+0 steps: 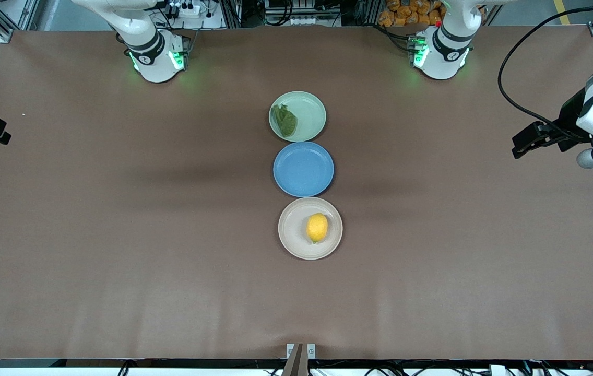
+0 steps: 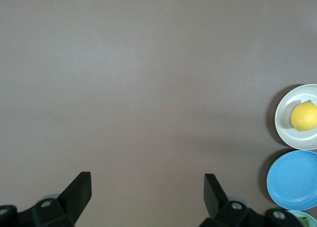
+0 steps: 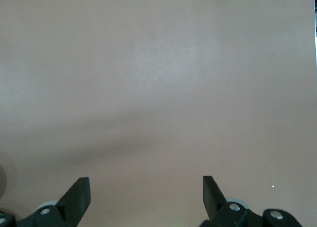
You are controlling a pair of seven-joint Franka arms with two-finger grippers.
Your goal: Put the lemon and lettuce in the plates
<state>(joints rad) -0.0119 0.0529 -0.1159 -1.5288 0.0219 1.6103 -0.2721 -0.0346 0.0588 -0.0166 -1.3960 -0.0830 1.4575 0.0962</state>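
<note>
Lemon (image 1: 317, 227) in beige plate (image 1: 292, 241) | lettuce (image 1: 284, 120) in mint plate (image 1: 311, 108), task looks done | left pincer (image 2: 147, 192) released, over bare bench (image 1: 119, 235) | right pincer (image 3: 146, 192) released, waiting

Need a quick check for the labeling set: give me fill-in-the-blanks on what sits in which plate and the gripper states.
1. The lemon lies in the ____ plate.
2. The lettuce lies in the ____ plate.
3. The blue plate holds ____.
4. The left gripper and the right gripper are both ____.

Missing words: beige-white; mint green; nothing; open
</note>
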